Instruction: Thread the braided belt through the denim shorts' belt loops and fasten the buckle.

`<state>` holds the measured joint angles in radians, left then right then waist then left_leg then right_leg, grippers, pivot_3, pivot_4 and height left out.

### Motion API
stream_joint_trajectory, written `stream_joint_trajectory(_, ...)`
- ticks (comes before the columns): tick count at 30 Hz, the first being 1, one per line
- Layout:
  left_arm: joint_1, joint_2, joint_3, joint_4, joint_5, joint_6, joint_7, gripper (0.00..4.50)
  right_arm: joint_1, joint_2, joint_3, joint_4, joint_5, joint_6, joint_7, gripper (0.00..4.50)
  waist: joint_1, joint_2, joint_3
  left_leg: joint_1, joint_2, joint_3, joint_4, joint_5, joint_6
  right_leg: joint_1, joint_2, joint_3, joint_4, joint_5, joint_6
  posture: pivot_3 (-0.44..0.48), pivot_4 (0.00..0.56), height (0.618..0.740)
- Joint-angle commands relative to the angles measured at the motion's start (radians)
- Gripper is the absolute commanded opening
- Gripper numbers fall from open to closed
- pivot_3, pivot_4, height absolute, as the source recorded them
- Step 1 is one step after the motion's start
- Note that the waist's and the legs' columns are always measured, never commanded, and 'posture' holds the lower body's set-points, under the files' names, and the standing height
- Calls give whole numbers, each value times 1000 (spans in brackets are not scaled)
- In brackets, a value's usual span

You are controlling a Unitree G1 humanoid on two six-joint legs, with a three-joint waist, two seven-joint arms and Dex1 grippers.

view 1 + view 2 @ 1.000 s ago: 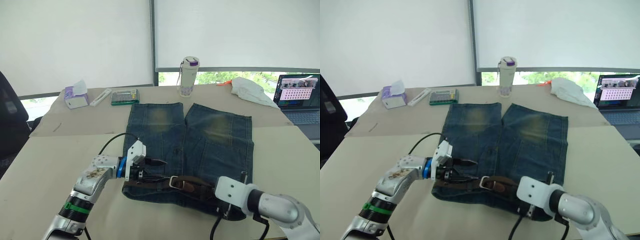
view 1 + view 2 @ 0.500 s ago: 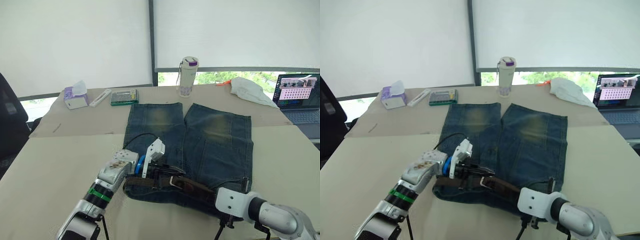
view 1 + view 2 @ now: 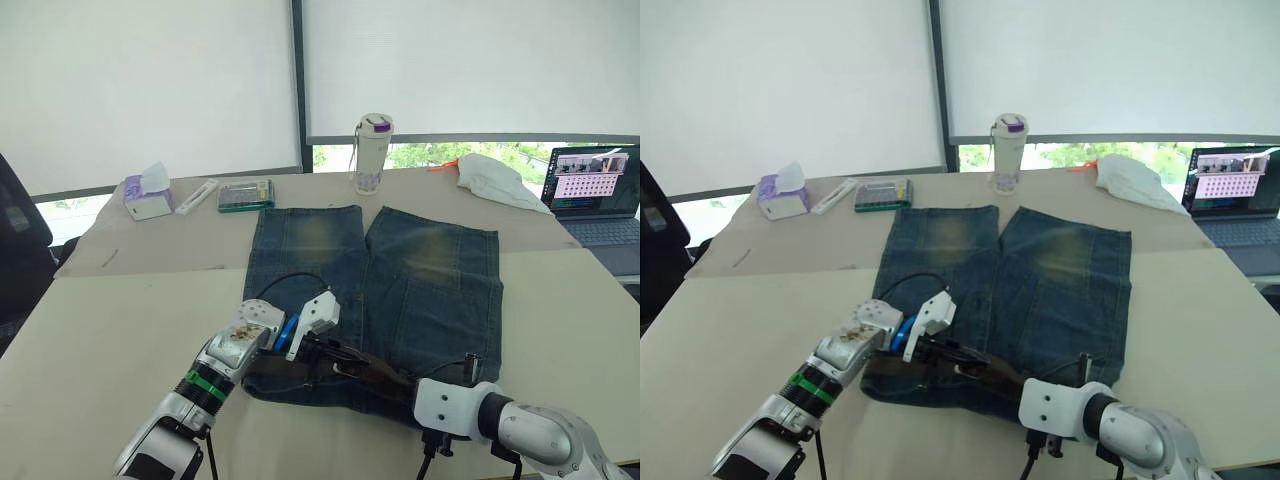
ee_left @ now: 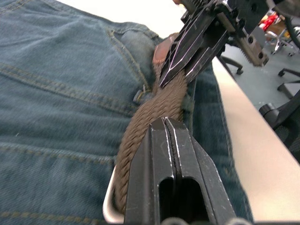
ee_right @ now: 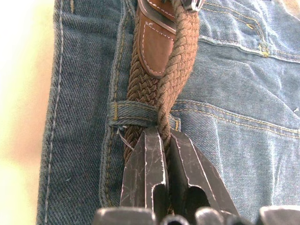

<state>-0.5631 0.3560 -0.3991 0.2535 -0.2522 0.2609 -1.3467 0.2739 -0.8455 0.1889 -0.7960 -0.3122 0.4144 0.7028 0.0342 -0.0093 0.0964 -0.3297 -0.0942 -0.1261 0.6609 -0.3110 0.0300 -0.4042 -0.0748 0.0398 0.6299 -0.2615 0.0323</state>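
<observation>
1. Braided belt [image 5: 159, 70] runs along the denim shorts' [image 3: 430, 270] waistband, lengthwise between both grippers.
2. Right gripper [image 5: 161, 140] pinches it beside a belt loop [image 5: 133, 112] (nearer arm).
3. Left gripper [image 4: 165, 124], clenched, rests atop the belt.

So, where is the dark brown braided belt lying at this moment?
In the eye views the dark brown braided belt lies along the near waistband of the faded blue denim shorts, between the left gripper and the right gripper.

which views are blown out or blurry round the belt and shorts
Right wrist view: table beside the denim shorts washed out to yellow-white, braided belt sharp. Left wrist view: belt weave crisp, background soft. Eye views: evenly lit, bright window behind.
</observation>
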Motion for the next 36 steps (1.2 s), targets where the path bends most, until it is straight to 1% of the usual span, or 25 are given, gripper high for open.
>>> stream_joint_trajectory(1, 29, 5, 7, 11, 5, 16, 7, 14, -1, 2, 11, 5, -4, -23, 16, 0, 0, 0, 0, 0, 0, 0, 0, 0, 0, 0, 0, 0, 0, 0, 0, 0, 150, 740)
stream_joint_trajectory(4, 37, 1, 9, 14, 7, 27, 17, 14, 10, 2, 2, 14, 0, -27, 20, 0, -1, 0, 0, 0, 0, 0, 0, 0, 0, 0, 0, 0, 0, 0, 0, 0, 150, 740)
stream_joint_trajectory(10, 60, -13, -10, 113, 37, -10, 32, 14, 27, 12, -15, 44, -5, -25, 7, 0, 0, 0, -2, 3, 0, 0, 0, 0, 0, 3, 0, 0, 0, 0, 0, 0, 150, 740)
stream_joint_trajectory(12, 50, -18, -14, 166, 58, -48, 39, 14, 28, 24, -28, 54, -6, -14, -4, 0, 1, -1, -2, 5, 0, 0, 0, 0, 0, 4, 0, 0, 0, 0, 0, 0, 150, 740)
stream_joint_trajectory(14, 40, -16, -36, 239, 103, -124, 39, 14, 23, 38, -41, 68, -9, 1, -17, 0, 3, -1, -2, 9, 0, 0, -1, -1, 1, 9, 0, 0, -1, 0, 0, 0, 150, 740)
stream_joint_trajectory(17, 35, -27, -35, 298, 111, -173, 39, 14, 24, 29, -35, 92, -32, -19, -19, 0, 5, -1, -4, 13, 0, 0, -1, -2, 3, 15, 0, -1, -4, 0, 1, 0, 150, 740)
stream_joint_trajectory(18, 33, -26, -17, 298, 97, -182, 37, 14, 22, 28, -30, 91, -34, -24, -17, 0, 5, -1, -5, 14, 0, 0, -1, -2, 4, 16, 0, -1, -4, -1, 1, 0, 150, 740)
stream_joint_trajectory(21, 30, -17, 39, 268, 38, -148, 26, 14, 16, 39, -21, 86, -29, -26, -11, 0, 4, -1, -5, 14, -1, 0, -1, -3, 4, 17, 0, -1, -4, -1, 2, 0, 150, 740)
stream_joint_trajectory(22, 30, -18, 69, 246, 0, -120, 18, 14, 13, 40, -17, 87, -34, -28, -12, 0, 3, -1, -5, 14, -1, 0, -1, -3, 4, 16, 0, -1, -4, -1, 2, 0, 150, 740)
stream_joint_trajectory(23, 20, -29, 124, 211, -73, -36, 32, 14, 10, 41, -14, 88, -37, -29, -12, 0, 2, -1, -5, 14, -1, 0, -1, -3, 4, 16, 0, -1, -3, -1, 2, 0, 150, 740)
stream_joint_trajectory(26, -27, -55, 254, 132, -234, 178, 89, 14, 2, 46, -12, 87, -37, -31, -13, 0, -2, 0, -4, 10, -1, 0, 0, -2, 3, 10, 1, 0, -1, -1, 2, 0, 150, 740)
stream_joint_trajectory(28, -65, -60, 306, 91, -292, 273, 114, 14, -1, 50, -13, 86, -37, -32, -13, 0, 1, 0, -4, 8, -1, 0, 0, -2, 3, 7, 2, -1, 1, -2, 3, 0, 150, 740)
stream_joint_trajectory(30, -60, -49, 285, 49, -277, 266, 81, 14, -3, 54, -11, 90, -40, -32, -16, 0, 2, -4, -2, 7, -1, 0, 0, -1, 2, 6, 1, -1, 1, -2, 3, 0, 150, 740)
stream_joint_trajectory(36, -5, -71, 167, -9, -186, 182, 61, 14, 4, 61, -8, 96, -46, -39, -16, 0, -1, -1, -3, 8, -1, 0, -1, -1, 1, 8, -1, 1, 0, -2, 3, 0, 150, 740)
